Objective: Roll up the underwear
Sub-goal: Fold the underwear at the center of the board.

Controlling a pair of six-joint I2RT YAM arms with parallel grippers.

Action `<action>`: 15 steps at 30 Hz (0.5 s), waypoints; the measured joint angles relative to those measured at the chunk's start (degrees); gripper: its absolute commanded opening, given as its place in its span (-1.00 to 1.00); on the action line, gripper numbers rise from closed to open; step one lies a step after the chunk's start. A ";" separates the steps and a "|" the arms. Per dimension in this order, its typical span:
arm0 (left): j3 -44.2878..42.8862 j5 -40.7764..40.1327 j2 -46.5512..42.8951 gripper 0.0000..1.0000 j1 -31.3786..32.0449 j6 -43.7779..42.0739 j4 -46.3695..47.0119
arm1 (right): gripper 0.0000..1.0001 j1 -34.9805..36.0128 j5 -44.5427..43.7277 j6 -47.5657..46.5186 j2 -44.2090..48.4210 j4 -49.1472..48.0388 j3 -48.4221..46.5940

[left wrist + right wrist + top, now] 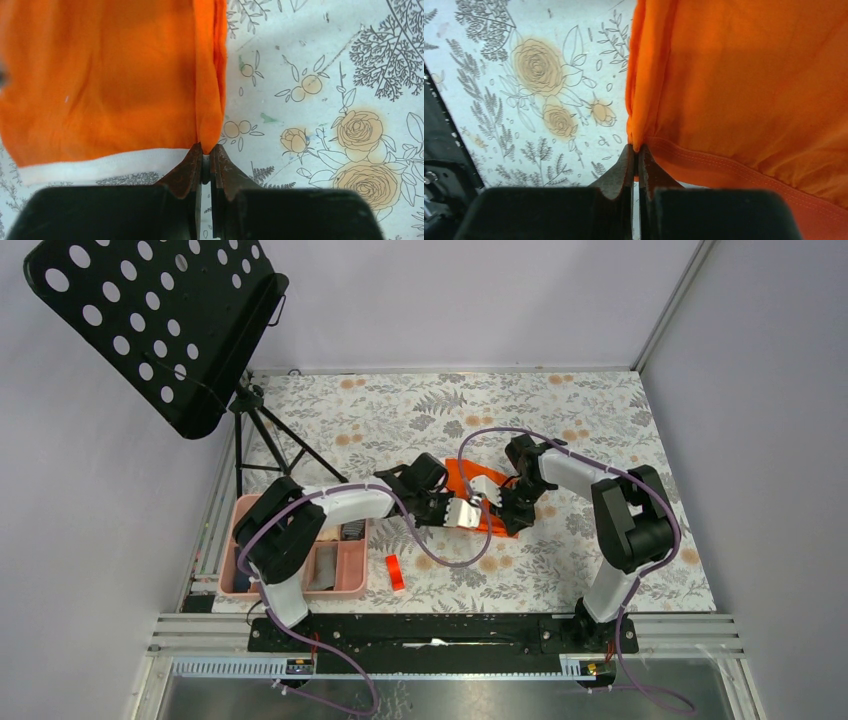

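Pinching one folded edge each, my left gripper (206, 152) and right gripper (636, 151) are clamped tight on the orange underwear (100, 75), which is smooth with a white waistband.

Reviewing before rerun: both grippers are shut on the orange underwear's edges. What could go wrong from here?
1. The left gripper and right gripper pinch only a thin fold of the orange underwear at their tips; it could slip out mid-roll.
2. In the top view the two sit crowded together over the garment, so they might collide.
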State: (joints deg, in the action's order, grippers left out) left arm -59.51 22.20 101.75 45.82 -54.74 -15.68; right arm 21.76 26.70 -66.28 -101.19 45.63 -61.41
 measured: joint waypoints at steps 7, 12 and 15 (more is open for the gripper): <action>-5.88 0.52 0.00 -1.00 -0.46 1.75 -4.83 | -1.00 0.00 0.72 1.60 2.25 4.13 -0.57; -10.21 2.73 0.70 -1.00 -0.72 0.28 -10.80 | -1.00 0.00 1.01 3.41 4.31 7.10 -1.62; -13.94 4.44 2.49 -1.00 -1.07 -0.96 -15.17 | -1.00 -0.13 1.20 4.66 4.61 8.76 -2.40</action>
State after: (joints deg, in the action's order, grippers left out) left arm -73.45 26.63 104.25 44.75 -55.70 -30.85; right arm 21.63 27.90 -61.63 -96.57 54.39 -63.81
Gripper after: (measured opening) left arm 0.068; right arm 0.027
